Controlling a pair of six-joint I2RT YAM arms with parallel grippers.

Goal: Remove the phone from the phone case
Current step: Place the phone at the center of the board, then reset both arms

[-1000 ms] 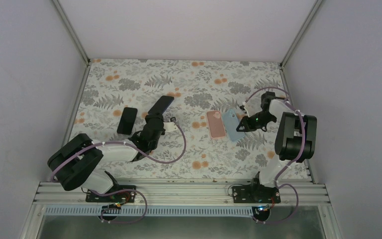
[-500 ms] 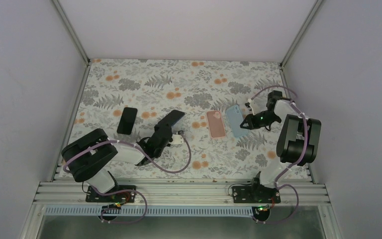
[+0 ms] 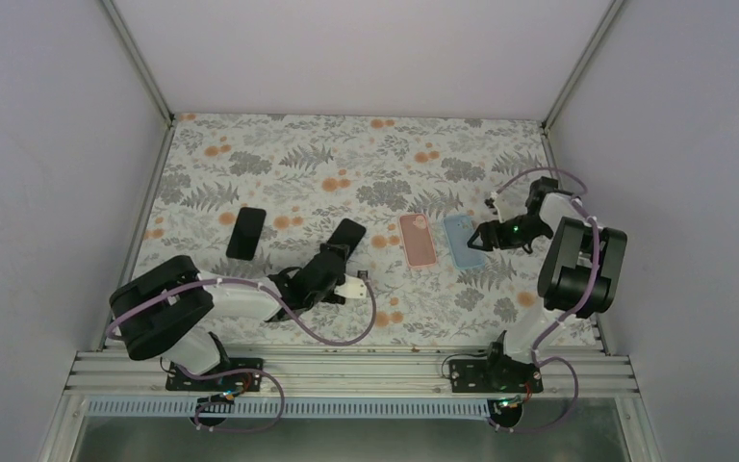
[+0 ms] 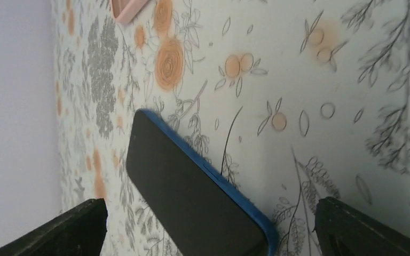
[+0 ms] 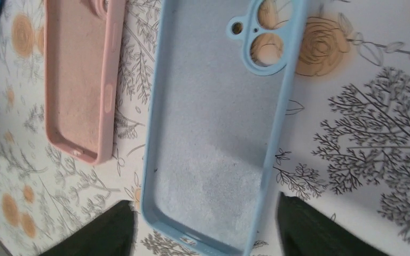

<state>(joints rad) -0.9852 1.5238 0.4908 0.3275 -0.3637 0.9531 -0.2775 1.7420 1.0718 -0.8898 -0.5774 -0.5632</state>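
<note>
Left gripper (image 4: 211,208): jaws spread around blue-cased phone (image 4: 181,197). Right gripper (image 5: 205,205): jaws spread around pale-blue case (image 5: 213,133), pink case (image 5: 80,80) beside.

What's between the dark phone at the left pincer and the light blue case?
The pink case, close beside the light blue case, right of the dark phone; the top view shows it.

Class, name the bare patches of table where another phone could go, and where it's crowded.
Free: the far strip of table behind everything, and the near patch before the pink case. Crowded: middle row, black phone to light blue case.
</note>
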